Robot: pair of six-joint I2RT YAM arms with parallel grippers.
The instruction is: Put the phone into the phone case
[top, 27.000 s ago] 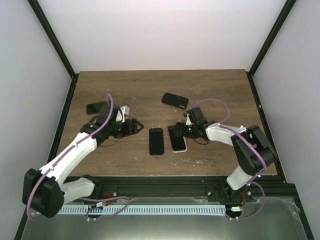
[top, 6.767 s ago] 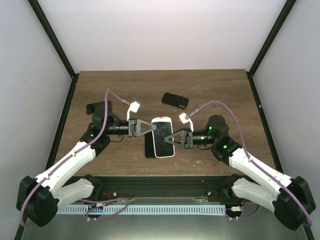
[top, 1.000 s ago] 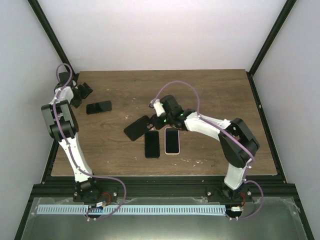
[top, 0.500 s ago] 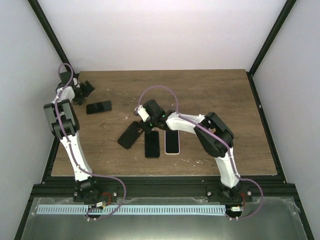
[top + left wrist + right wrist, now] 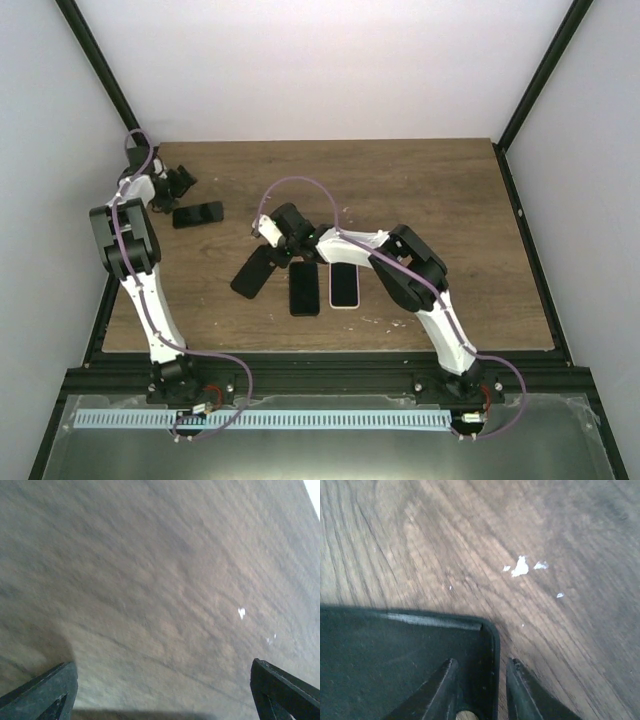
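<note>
A brown wooden table (image 5: pixel 440 220) fills the floor of a white-walled booth, seen from above.

Two white arms rise from its near edge. The left arm (image 5: pixel 130 250) stands tall along the left side and reaches to the far left corner. The right arm (image 5: pixel 400 265) bends across the middle, its wrist pointing left.

A black case (image 5: pixel 252 272) lies on a slant, left of centre, open side up. Its far right corner sits at the right gripper (image 5: pixel 274 252). Whether the case rests flat on the wood cannot be told.

Just right of the case, two phones lie side by side, both lengthwise and close together. The black phone (image 5: pixel 305 288) is nearer the case. The white phone (image 5: pixel 344 285), with a dark screen and pale edge, is to its right. Neither is in the case.

A dark slab (image 5: pixel 198 214) shaped like a phone lies near the far left corner, just beside the left gripper (image 5: pixel 180 184).

The left gripper's jaws stand wide apart over bare wood, with nothing between them.

The right wrist view shows the right gripper's jaws a little apart, straddling the case's corner rim. One finger is inside the case and one outside. A small gap shows between the inner finger and the rim.

A few white flecks (image 5: pixel 521 566) dot the wood beyond the case corner.
</note>
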